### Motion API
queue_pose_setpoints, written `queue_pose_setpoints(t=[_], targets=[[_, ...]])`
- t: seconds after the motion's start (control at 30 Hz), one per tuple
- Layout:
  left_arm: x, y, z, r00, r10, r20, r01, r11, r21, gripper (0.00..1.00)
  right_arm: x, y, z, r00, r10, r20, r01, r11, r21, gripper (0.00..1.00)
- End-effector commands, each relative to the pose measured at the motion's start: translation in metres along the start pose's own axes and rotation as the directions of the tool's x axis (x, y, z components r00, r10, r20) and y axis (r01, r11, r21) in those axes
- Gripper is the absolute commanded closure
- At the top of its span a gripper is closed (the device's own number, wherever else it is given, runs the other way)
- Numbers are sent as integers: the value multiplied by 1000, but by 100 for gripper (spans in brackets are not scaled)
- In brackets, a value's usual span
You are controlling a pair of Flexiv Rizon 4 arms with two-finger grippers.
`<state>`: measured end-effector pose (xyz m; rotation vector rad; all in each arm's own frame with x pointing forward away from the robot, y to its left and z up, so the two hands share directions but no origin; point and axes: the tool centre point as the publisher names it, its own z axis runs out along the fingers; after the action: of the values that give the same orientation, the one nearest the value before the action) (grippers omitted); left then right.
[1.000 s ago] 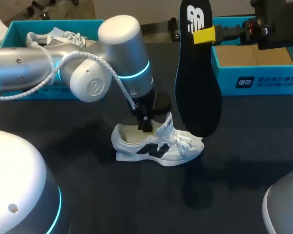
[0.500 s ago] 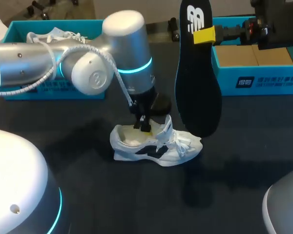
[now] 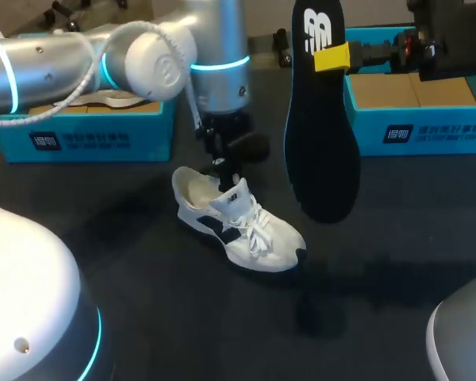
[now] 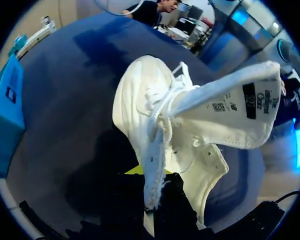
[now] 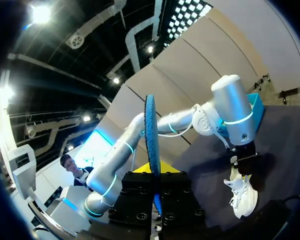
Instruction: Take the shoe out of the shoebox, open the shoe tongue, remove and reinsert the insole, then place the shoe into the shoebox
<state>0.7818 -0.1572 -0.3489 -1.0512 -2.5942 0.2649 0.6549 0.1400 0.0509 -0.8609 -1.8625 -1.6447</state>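
Pretty clearly a robotics lab. I'm driving two silver arms with glowing cyan rings, left arm (image 3: 79,55) and right arm (image 3: 464,337), over a plain dark surface (image 3: 397,238). The left shoebox (image 3: 87,141) and right shoebox (image 3: 428,131), both teal, sit along the far side, and it's machines doing the handling: shoe (image 3: 250,230) in the left tool (image 3: 224,176), insole (image 3: 321,151) in the right tool (image 3: 333,58).

A dark, matte table (image 3: 143,270) spreads wide — soft shadows pooled on its surface.
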Motion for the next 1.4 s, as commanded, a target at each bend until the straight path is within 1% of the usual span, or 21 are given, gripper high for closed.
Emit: queue_pose_setpoints(t=[0.03, 0.57, 0.6, 0.63, 0.67, 0.7, 0.73, 0.77, 0.8, 0.83, 0.87, 0.9, 0.93, 1.07, 1.13, 1.23, 1.33, 1.37, 1.4], targets=[[-2, -8, -8, 998, 51, -47, -53, 997, -52, 100, -1, 3, 3, 1000, 2, 0, -2, 1000, 4, 100], [-2, -8, -8, 998, 51, -47, -53, 997, -52, 100, -1, 3, 3, 1000, 2, 0, -2, 1000, 4, 100], [-4, -12, -7, 991, 87, -100, -97, 990, -104, 100, -1, 3, 3, 1000, 2, 0, -2, 1000, 4, 100], [-7, -15, -5, 977, 137, -165, -156, 981, -111, 100, -1, 3, 3, 1000, 2, 0, -2, 1000, 4, 100], [-8, -15, -5, 968, 173, -184, -194, 976, -101, 100, -1, 3, 3, 1000, 2, 0, -2, 1000, 4, 100], [-8, -17, -3, 952, 212, -219, -248, 957, -151, 100, -1, 3, 3, 1000, 2, 0, -2, 1000, 4, 100], [-8, -19, -2, 934, 270, -234, -308, 940, -144, 100, -1, 3, 3, 1000, 2, 0, -2, 1000, 4, 100], [-8, -20, -2, 908, 320, -271, -371, 914, -163, 100, -1, 3, 3, 1000, 2, 0, -2, 1000, 4, 100], [-8, -22, -1, 888, 348, -299, -406, 900, -160, 100, -1, 3, 3, 1000, 2, 0, -2, 1000, 4, 100], [-9, -21, -1, 880, 372, -295, -427, 892, -148, 100, -1, 3, 3, 1000, 2, 0, -2, 1000, 4, 100], [-10, -22, -1, 858, 398, -326, -468, 866, -175, 100, -1, 3, 3, 1000, 2, 0, -2, 1000, 4, 100], [-12, -23, -1, 843, 412, -347, -487, 858, -164, 100, -1, 3, 3, 1000, 2, 0, -2, 1000, 4, 100], [-14, -23, -2, 808, 457, -372, -538, 830, -148, 100, -1, 3, 3, 1000, 2, 0, -2, 1000, 4, 100], [-26, -20, -5, 772, 508, -382, -586, 802, -116, 100, -1, 3, 3, 1000, 2, 0, -2, 1000, 4, 100], [-31, -18, -5, 758, 518, -395, -601, 791, -116, 100, -1, 3, 3, 1000, 2, 0, -2, 1000, 4, 100], [-39, -16, -5, 739, 543, -398, -619, 781, -83, 100, -1, 3, 3, 1000, 2, 0, -2, 1000, 4, 100], [-42, -17, -2, 739, 541, -402, -624, 775, -104, 100, -1, 3, 3, 1000, 2, 0, -2, 1000, 4, 100], [-42, -18, -1, 725, 557, -405, -637, 766, -88, 100, -1, 3, 3, 1000, 2, 0, -2, 1000, 4, 100], [-43, -19, 0, 724, 556, -409, -641, 761, -101, 100, -1, 3, 3, 1000, 2, 0, -2, 1000, 4, 100]])
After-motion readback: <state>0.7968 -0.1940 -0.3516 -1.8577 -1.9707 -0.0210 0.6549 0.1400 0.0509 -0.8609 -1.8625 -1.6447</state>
